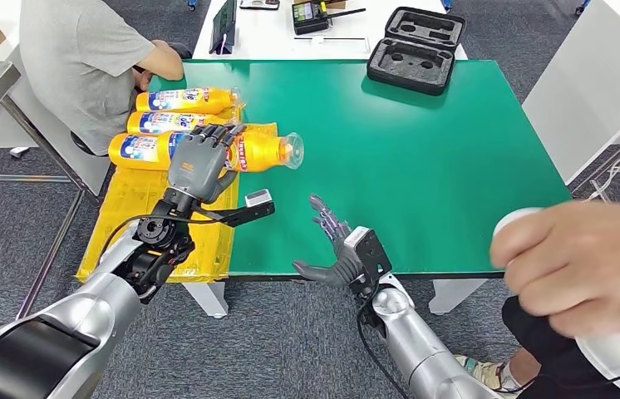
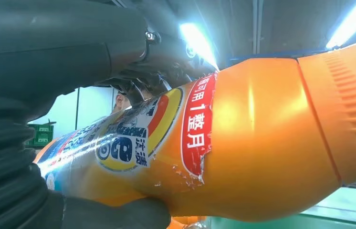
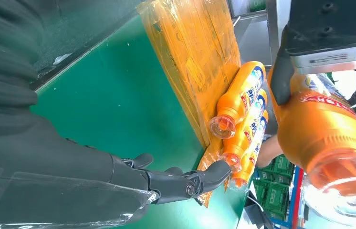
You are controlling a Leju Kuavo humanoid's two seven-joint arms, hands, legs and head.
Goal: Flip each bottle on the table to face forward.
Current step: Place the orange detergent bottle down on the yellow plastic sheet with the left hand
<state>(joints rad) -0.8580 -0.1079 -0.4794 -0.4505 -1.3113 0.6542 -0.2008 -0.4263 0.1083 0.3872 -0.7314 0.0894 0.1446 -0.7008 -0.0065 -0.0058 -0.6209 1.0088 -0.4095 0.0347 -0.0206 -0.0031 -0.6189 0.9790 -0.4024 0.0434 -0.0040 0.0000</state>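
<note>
Three orange bottles [image 1: 175, 121] lie side by side on a yellow plastic sheet [image 1: 136, 220] at the left end of the green table [image 1: 423, 158]; their caps point toward the table's middle [image 3: 235, 107]. My left hand [image 1: 199, 163] grips another orange bottle [image 1: 267, 154] just in front of them, its clear cap pointing right. Up close, its blue, yellow and red label [image 2: 166, 133] faces the wrist camera, with fingers above and the thumb [image 2: 119, 214] below. My right hand [image 1: 340, 249] is open over the table's near edge, with its fingers [image 3: 181, 183] spread and holding nothing.
A black foam-lined case [image 1: 415, 50] sits at the table's far edge. A person [image 1: 82, 58] sits at the far left corner. Another person's hand [image 1: 577, 266] holds a white object in the right foreground. Bare green surface spans the middle and right.
</note>
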